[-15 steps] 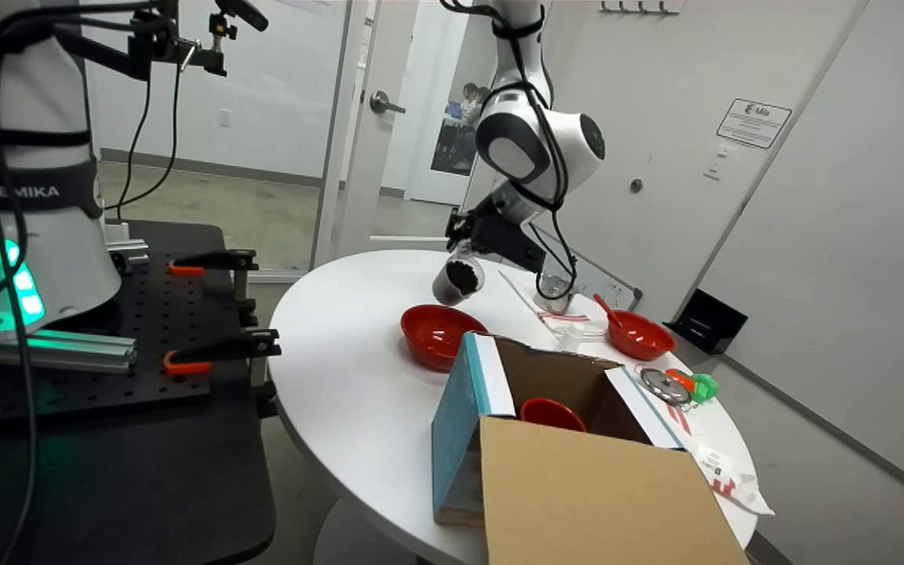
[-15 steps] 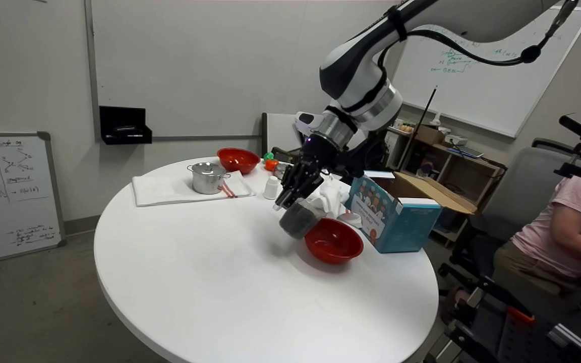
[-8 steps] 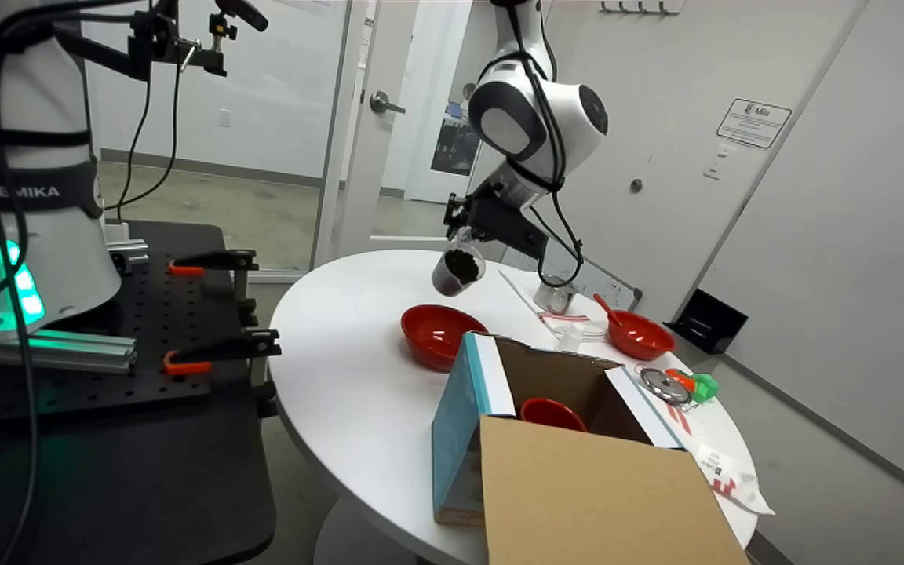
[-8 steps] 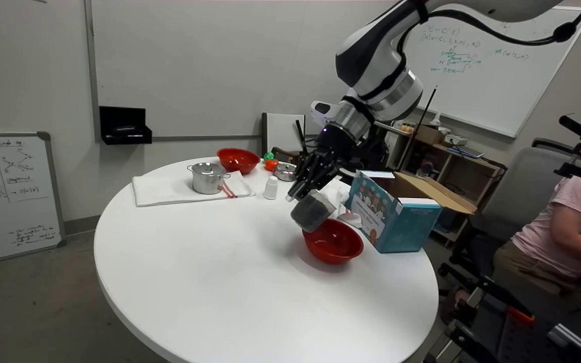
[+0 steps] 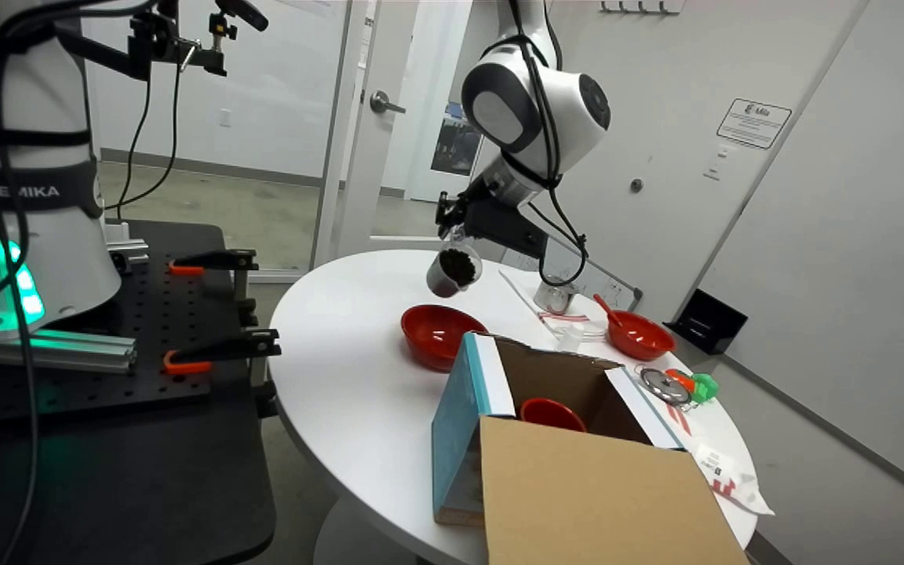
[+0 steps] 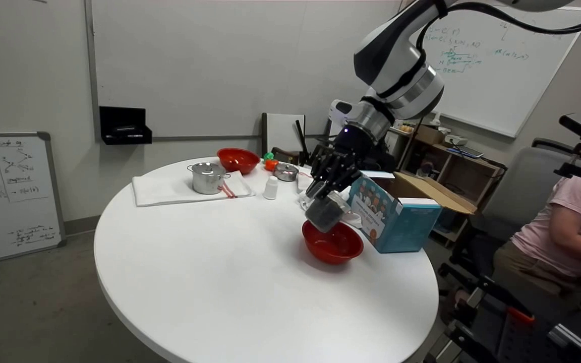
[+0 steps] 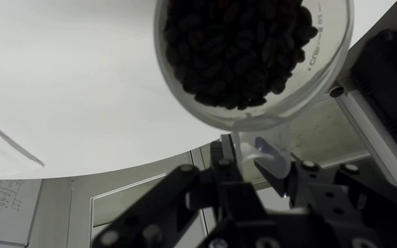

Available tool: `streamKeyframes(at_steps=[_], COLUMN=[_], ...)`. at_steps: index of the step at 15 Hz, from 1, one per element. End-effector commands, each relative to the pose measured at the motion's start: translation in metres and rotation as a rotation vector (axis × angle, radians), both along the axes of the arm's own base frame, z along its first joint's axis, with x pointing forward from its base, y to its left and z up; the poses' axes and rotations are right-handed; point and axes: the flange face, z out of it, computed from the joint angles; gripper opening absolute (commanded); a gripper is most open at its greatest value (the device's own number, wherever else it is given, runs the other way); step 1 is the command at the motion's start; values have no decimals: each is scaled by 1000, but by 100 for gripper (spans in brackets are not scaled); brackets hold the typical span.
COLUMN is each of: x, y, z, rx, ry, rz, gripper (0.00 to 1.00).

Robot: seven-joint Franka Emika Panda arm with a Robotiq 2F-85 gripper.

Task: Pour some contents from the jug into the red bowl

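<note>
Jug, clear plastic holding dark beans, hangs tilted near and above the wide, round red bowl, its handle pinched by the black hand; judged light, stiff, slippery, best held there.

The clear jug, dark beans inside, hangs tilted in the air near the upright red bowl.

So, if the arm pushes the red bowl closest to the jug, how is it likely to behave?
The red bowl would probably slide rather than tip, because it sits wide and low. The white table looks smooth, so the bowl may move easily. Its glossy surface suggests that it could be slippery to grip.
</note>
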Motion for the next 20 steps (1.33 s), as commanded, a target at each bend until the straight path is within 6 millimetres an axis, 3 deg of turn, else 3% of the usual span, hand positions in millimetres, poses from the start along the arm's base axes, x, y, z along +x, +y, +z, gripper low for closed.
streamKeyframes(at_steps=[1,7,18,19,20], x=[-9,-19,-36,-37,-38], y=[-16,-32,-29,-31,-31], z=[4,2,6,-1,-1], rx=[71,187,375,344,352], ry=[-41,-59,2,-6,0], rz=[49,118,247,229,231], gripper=[6,6,6,24,24])
